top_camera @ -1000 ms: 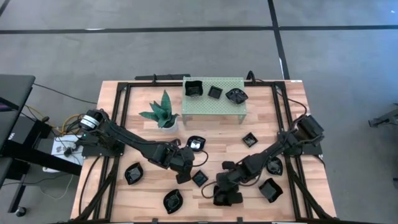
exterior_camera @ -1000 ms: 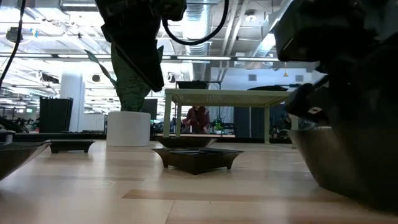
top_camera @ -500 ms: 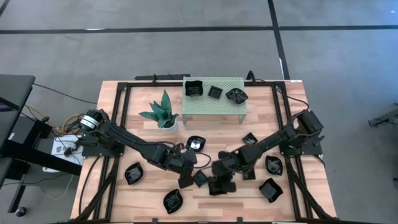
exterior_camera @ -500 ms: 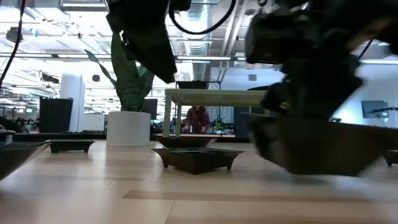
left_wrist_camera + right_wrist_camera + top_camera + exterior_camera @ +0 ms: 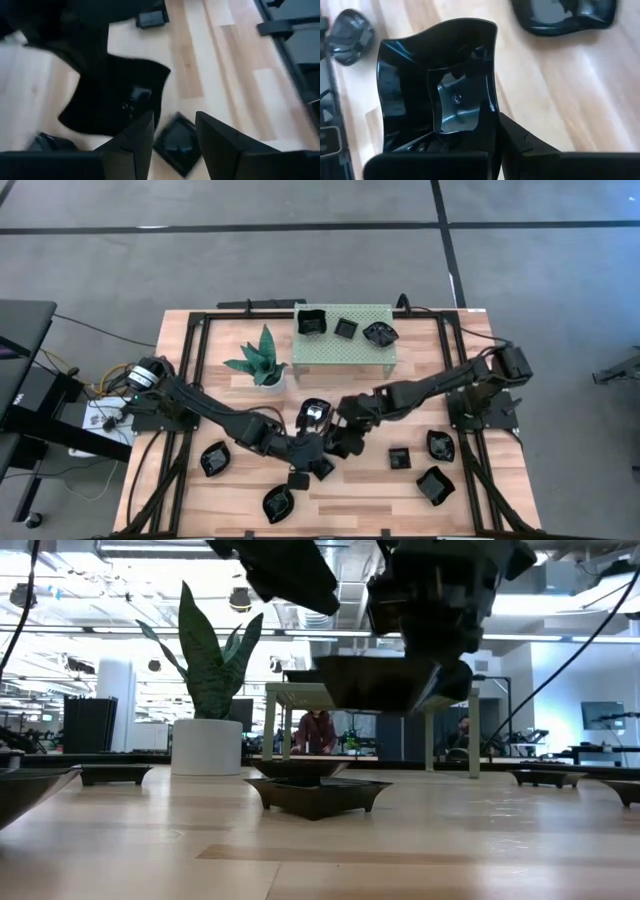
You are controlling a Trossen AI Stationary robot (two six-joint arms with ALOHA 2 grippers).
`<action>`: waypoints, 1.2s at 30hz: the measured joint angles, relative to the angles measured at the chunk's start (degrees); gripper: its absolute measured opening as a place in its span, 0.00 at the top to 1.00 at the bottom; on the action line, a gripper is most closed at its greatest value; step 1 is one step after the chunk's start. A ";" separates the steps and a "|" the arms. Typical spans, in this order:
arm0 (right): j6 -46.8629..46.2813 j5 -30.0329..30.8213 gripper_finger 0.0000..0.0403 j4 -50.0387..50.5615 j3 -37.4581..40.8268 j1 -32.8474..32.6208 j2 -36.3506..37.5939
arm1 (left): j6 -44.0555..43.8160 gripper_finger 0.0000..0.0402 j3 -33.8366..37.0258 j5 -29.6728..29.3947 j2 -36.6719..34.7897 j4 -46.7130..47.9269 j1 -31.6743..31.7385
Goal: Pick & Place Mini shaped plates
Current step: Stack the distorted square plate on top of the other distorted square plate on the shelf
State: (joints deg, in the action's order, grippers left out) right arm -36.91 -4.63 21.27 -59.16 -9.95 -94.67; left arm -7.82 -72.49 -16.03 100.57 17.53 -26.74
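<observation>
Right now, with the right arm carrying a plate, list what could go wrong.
1. The right end effector grips the lifted plate only at its rim; it could slip and fall.
2. The left end effector sits close by over the small square plate; the arms might collide.
3. The green shelf already bears three plates, so room is scarce.

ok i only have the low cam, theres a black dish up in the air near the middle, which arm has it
Observer: The right gripper has it. Its wrist camera shows the fingers clamped on one rim of the dish, a wavy-edged squarish one with nothing in it.
Operator: and the other arm, is it carrying anything
Observer: No. The left gripper is open and holds nothing. It hangs over a small square dish that lies on the table, and that dish shows in the gap between its fingers.
</observation>
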 joint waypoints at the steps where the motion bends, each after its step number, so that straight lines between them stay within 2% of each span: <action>1: -0.18 -0.04 0.99 0.52 0.00 0.36 0.11 | 1.30 0.63 0.00 -0.02 0.02 -0.17 0.46; 7: -2.05 -2.62 0.99 1.71 0.00 1.73 -0.09 | 6.39 0.61 1.05 -0.42 1.83 -2.05 1.66; 16: -2.18 -3.03 0.99 1.18 0.00 3.14 -0.11 | 8.46 0.57 3.70 -1.24 2.25 -6.34 3.02; 20: -2.10 -3.03 0.99 0.94 0.00 3.38 -0.11 | 8.46 0.60 5.24 1.04 2.27 -6.98 3.41; 30: -1.67 -4.59 0.99 -1.61 0.00 3.38 -0.13 | 8.47 0.71 7.60 1.29 2.27 -9.38 4.00; 36: 0.32 -4.54 0.99 -2.20 0.00 3.38 -0.15 | 10.45 0.86 7.63 1.27 2.27 -9.89 4.04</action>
State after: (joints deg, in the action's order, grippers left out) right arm -36.59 -9.17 19.07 -59.16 -6.57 -94.83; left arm 2.64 -64.86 -14.77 102.85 7.64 -22.70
